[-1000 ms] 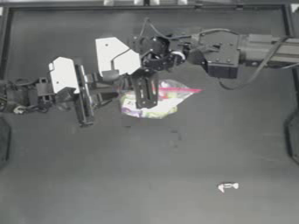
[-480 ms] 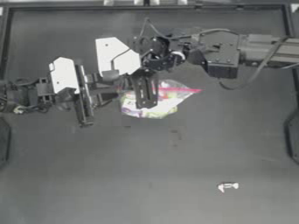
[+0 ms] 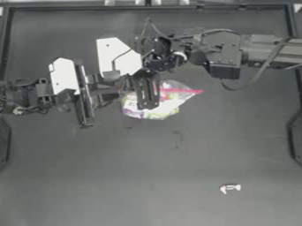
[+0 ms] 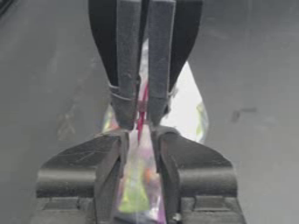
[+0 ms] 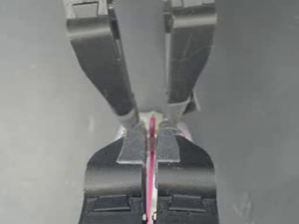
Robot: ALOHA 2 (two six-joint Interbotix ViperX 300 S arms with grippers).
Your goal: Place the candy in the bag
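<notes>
Candy (image 3: 230, 188) lies alone on the table (image 3: 88, 176), well apart from both my grippers, long axis running side to side in the top view. Bag (image 3: 168, 99) is pinched at its pink zip strip by right gripper only, left gripper (image 4: 140, 114) still open, tip to tip. The right looks nearer the candy.

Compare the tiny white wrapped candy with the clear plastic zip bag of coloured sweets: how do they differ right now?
The candy is far smaller than the bag. It lies free on the table near the front right; the bag is pinched at its pink strip by the right gripper only, the left gripper still open. Both are still apart, the candy outside the bag.
</notes>
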